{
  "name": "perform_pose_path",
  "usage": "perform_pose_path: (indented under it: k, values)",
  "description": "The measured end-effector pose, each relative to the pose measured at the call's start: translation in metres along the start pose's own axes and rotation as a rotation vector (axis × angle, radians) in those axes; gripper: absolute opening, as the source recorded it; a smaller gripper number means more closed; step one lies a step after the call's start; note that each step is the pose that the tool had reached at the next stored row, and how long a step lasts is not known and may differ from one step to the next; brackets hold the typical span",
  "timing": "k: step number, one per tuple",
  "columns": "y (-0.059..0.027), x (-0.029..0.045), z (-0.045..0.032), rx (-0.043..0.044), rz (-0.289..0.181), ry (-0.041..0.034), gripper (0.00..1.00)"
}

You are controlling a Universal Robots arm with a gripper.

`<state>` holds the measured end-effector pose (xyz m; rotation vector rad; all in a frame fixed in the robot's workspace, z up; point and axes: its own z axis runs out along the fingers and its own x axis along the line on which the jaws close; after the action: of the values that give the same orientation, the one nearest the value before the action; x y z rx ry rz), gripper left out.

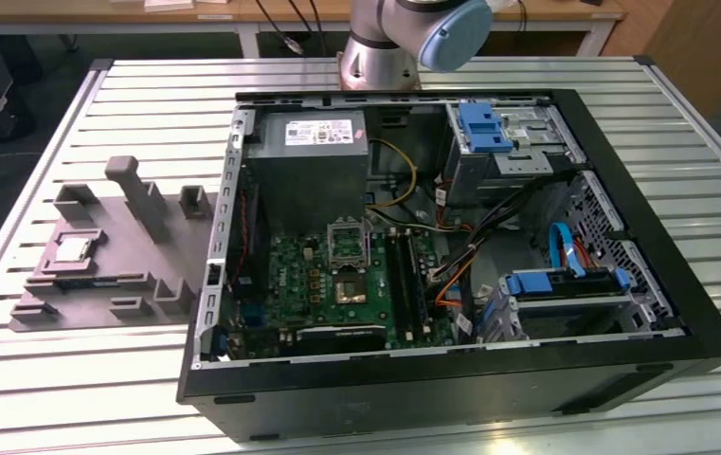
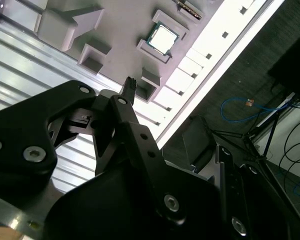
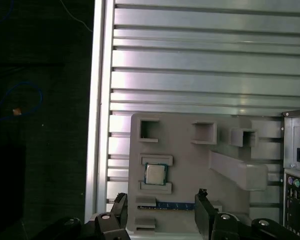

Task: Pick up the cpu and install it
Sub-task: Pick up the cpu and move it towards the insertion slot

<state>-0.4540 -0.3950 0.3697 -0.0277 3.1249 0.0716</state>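
Sitting in its grey fixture (image 1: 120, 263) recess beside the computer case (image 1: 461, 393) in the exterior view, the cpu (image 1: 76, 248) lies untouched; the first wrist view shows the fingers (image 3: 204, 207) spread and empty.

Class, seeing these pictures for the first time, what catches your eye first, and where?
An open black computer case dominates the table in the exterior view, green circuit board exposed. At that view's left, the cpu sits in a grey tray. In the first wrist view, the open gripper holds nothing.
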Motion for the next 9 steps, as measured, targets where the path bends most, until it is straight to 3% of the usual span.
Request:
perform_pose_path:
  k: [9]
  values:
    - [-0.0001,0.0000,0.0024,0.0000,0.000,-0.0008,0.65]
